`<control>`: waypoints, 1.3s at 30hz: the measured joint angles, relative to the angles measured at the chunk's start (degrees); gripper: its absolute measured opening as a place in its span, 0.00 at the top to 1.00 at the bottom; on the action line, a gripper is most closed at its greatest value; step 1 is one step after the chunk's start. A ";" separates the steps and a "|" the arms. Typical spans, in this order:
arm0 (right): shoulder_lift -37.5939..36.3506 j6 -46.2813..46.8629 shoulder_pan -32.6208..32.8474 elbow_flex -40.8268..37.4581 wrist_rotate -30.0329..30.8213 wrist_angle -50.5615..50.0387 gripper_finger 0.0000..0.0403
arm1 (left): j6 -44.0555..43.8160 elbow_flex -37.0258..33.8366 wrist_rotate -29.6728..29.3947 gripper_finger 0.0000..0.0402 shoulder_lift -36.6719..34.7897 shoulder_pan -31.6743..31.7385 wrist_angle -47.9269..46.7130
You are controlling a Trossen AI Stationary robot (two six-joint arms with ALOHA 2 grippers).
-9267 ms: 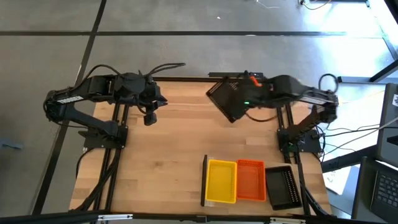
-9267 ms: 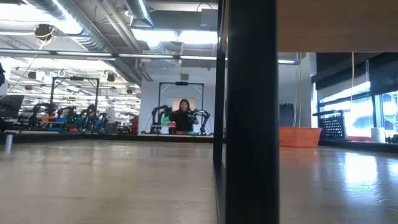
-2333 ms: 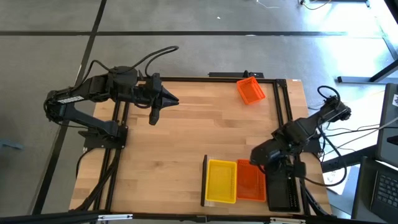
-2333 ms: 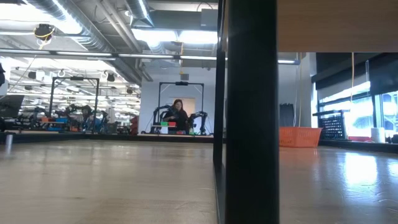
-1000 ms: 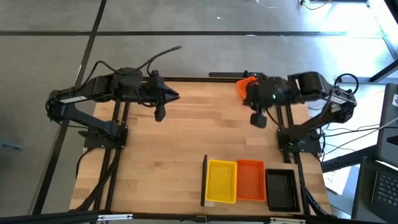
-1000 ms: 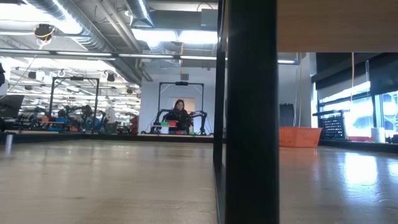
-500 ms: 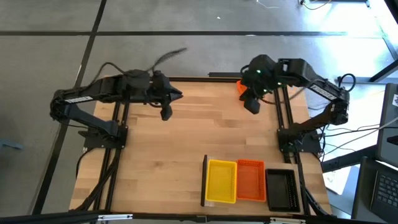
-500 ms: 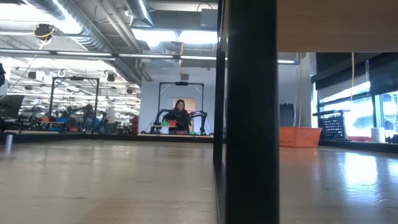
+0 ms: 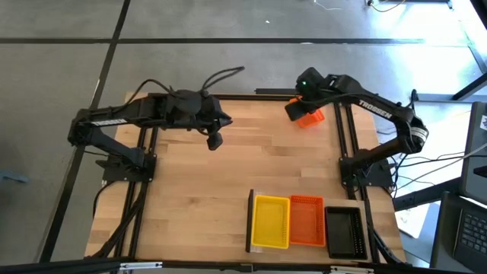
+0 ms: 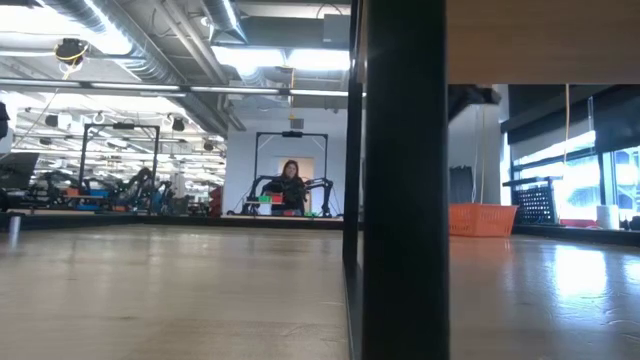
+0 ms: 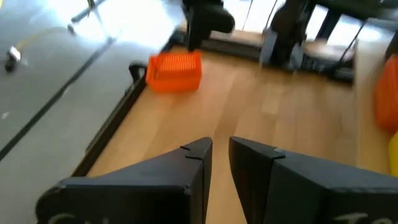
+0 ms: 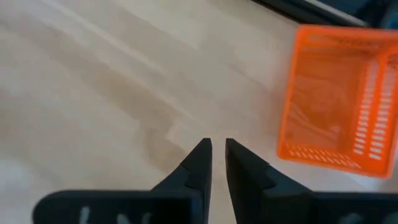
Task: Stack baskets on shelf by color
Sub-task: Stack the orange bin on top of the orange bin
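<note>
In the high view the left arm reaches in from the picture's left edge across the upper part of the desk [image 9: 198, 190]. The left gripper [image 9: 215, 141] hangs over bare wood in the upper middle, well apart from every basket. In the left wrist view its two dark fingers [image 11: 199, 165] stand nearly together with only a thin slit between them and nothing in it, so it is all but clenched and empty.

Further right, at the bottom of the high view, the shelf [image 9: 251, 221] shows as a dark upright end piece with three baskets in a row touching one another: the yellow basket [image 9: 271, 221] just beside the end piece, then an orange basket on the shelf [image 9: 307, 221], then the black basket [image 9: 344, 230] at the right. The board beneath them is almost wholly covered.

At the upper right of the desk, near its far edge, lies the loose orange basket [image 9: 307, 116], open side up. The right arm bends over that corner and the right gripper [image 9: 295, 110] sits at the basket's left edge. In the right wrist view its fingers [image 12: 199, 165] are close together, almost clenched, over bare wood just beside the basket [image 12: 333, 99], with nothing between them.

The low view shows a dark post [image 10: 404, 180] and, far off in the room, a person [image 10: 291, 186].
</note>
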 joint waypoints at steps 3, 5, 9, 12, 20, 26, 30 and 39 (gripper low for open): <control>0.00 0.90 -0.62 -5.27 1.81 4.02 0.89 | 0.00 -0.15 0.02 0.88 0.12 -0.01 0.06; 0.00 0.82 -0.58 -8.17 2.80 5.30 0.89 | 0.00 0.00 0.00 0.88 0.35 -0.01 0.37; 0.00 2.22 -0.07 -12.83 7.83 7.36 0.89 | 0.00 -0.12 0.01 0.88 0.40 -0.01 0.19; 0.00 3.65 -0.07 -15.93 11.56 9.04 0.89 | 0.00 -0.11 0.00 0.88 0.38 0.01 0.28; 0.00 3.84 -0.07 -21.71 6.03 18.24 0.89 | 0.00 -0.11 0.01 0.88 0.40 -0.01 0.24; 0.00 6.72 -0.07 -24.31 4.41 24.42 0.89 | 0.00 -0.11 0.01 0.88 0.40 0.00 0.21; 0.00 5.96 -0.05 -24.54 6.92 24.78 0.89 | 0.00 -0.11 0.02 0.88 0.40 -0.01 0.19; 0.00 8.17 -0.07 -24.54 8.58 24.86 0.97 | 0.00 -0.11 0.36 0.88 0.40 -0.01 0.17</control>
